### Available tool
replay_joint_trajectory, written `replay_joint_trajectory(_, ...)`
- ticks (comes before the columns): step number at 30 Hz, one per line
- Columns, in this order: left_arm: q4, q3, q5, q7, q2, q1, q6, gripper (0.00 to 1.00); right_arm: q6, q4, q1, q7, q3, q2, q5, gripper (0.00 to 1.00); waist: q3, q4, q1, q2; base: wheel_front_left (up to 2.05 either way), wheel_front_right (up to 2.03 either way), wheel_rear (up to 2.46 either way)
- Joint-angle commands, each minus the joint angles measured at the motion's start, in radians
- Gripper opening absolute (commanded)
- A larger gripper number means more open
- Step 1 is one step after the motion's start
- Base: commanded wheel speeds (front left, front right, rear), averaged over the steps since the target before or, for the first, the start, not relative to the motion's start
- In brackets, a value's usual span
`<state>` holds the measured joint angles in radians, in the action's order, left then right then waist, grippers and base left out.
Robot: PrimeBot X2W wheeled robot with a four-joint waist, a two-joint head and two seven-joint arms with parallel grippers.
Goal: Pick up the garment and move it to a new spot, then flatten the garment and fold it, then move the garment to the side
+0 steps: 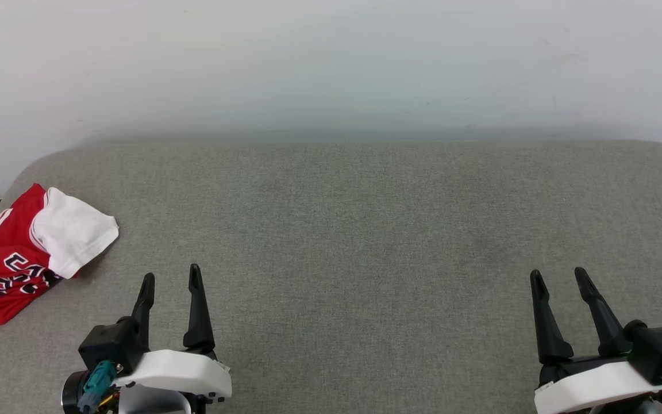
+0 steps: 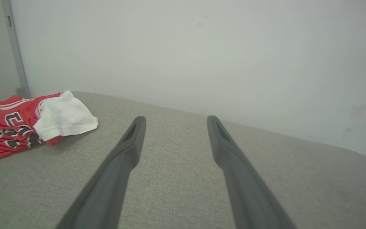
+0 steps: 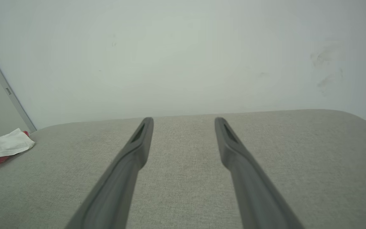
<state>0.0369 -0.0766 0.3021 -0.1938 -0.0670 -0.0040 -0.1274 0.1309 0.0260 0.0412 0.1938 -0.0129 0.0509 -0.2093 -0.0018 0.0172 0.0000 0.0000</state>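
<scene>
Left of the left gripper (image 1: 170, 277), apart, crumpled garment (image 1: 15, 253)

Red garment (image 1: 3, 253), white-sleeved, with red-white striped trim and black white-outlined lettering, at left edge; mottled grey-beige fabric surface (image 1: 365, 230); pale wall (image 1: 331, 57) above; black-fingered left gripper (image 1: 171, 272) and right gripper (image 1: 557, 272) below.

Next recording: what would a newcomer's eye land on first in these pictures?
The red garment, white sleeve uppermost, lies crumpled at the far left edge of the grey padded surface. Lower down in the head view, the left claw and right claw hover open and empty over bare fabric, the left one nearer the garment but apart from it.
</scene>
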Motion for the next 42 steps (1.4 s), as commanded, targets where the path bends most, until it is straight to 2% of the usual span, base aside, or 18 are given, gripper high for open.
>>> replay_joint_trajectory(1,-0.009,-0.002,-0.018,-0.008,-0.005,0.005,-0.003,1.00,0.000,-0.013,0.003,0.007,0.002,-0.001,0.017,1.00,0.000,0.000,0.0000,0.0000,0.00,0.00,0.00)
replay_joint_trajectory(11,-0.008,-0.009,-0.095,-0.029,0.001,0.018,-0.007,1.00,0.000,-0.027,0.017,0.030,0.001,-0.001,0.095,1.00,-0.002,0.000,0.0000,0.0000,0.00,0.00,0.00)
replay_joint_trajectory(22,-0.005,-0.002,-0.153,-0.050,0.009,0.028,0.024,1.00,0.000,-0.038,0.023,0.050,-0.009,-0.001,0.126,1.00,0.000,0.001,0.0000,0.0000,0.00,0.00,0.00)
replay_joint_trajectory(30,0.010,0.005,-0.200,-0.065,0.014,0.035,0.030,1.00,0.000,-0.042,0.034,0.064,-0.013,-0.001,0.152,1.00,-0.002,0.002,0.0000,0.0000,0.00,0.00,0.00)
replay_joint_trajectory(42,0.030,0.011,-0.199,-0.072,0.017,0.035,0.040,1.00,0.000,-0.029,0.034,0.072,-0.026,-0.001,0.146,1.00,0.000,0.002,0.0000,0.0000,0.00,0.00,0.00)
